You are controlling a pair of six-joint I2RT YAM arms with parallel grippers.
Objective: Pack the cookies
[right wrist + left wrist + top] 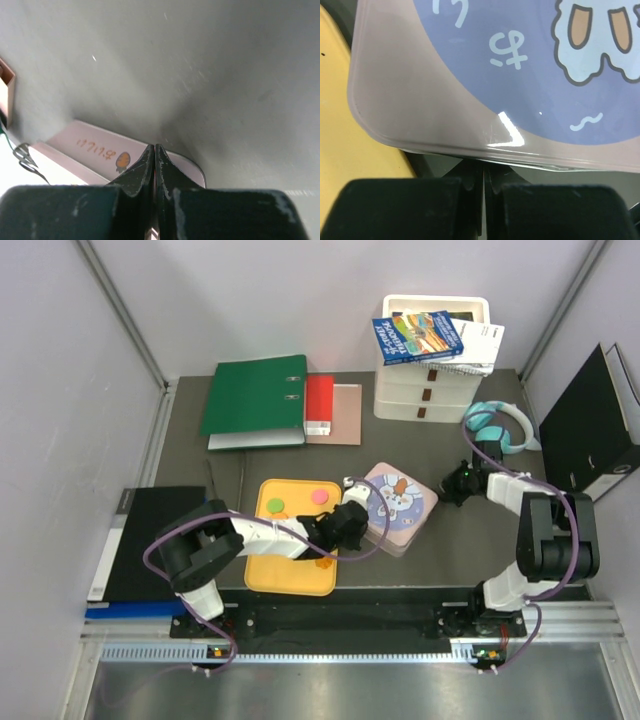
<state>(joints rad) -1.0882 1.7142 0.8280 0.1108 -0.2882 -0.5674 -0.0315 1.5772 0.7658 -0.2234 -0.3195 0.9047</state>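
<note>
A pink square tin [397, 506] with a white rabbit on its lid lies shut on the table, right of the yellow tray [262, 562]. On the tray I see a green cookie [275, 506], a pink cookie [320, 496] and an orange cookie [325, 562]; other cookies are hidden. My left gripper [350, 522] is shut, its tips at the tin's left edge; its wrist view shows the lid [520, 65] just beyond the shut tips [484, 170]. My right gripper [458, 483] is shut and empty, low over the table right of the tin [95, 145].
A green binder [255, 395], a red box [319, 405] and a brown board lie at the back. A white drawer unit [430, 380] bears books [418, 335]. Teal headphones [500, 425] lie back right, by a black binder [590, 425]. A black folder [150, 540] lies left.
</note>
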